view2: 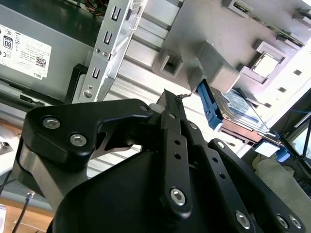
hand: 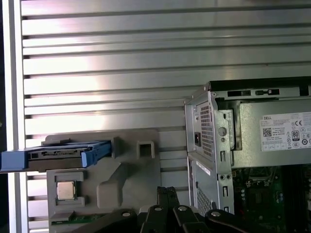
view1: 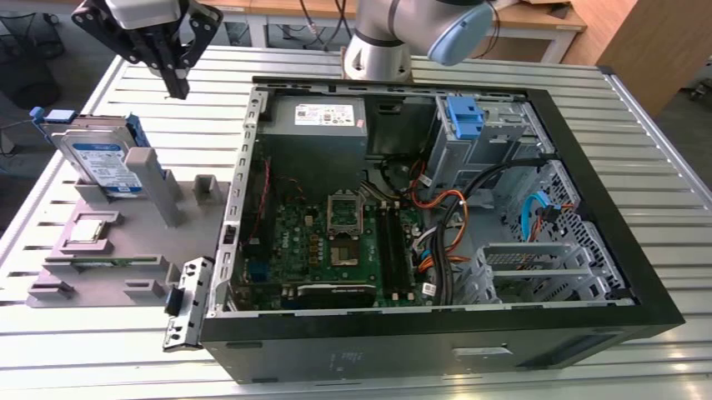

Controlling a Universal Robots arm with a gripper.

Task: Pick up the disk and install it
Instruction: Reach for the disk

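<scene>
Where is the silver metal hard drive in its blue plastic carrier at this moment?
The silver metal hard drive in its blue carrier stands on edge in the grey holder at the exterior view's left, outside the open black computer case.

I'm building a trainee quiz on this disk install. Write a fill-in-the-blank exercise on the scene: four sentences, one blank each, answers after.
1. The disk stands on edge, framed in plastic coloured ___.
2. The disk is to the exterior view's ___ of the open computer case.
3. The gripper, fingers shut, holds ___.
4. The white-labelled power supply sits ___ the case.
Missing words: blue; left; nothing; inside.
</scene>
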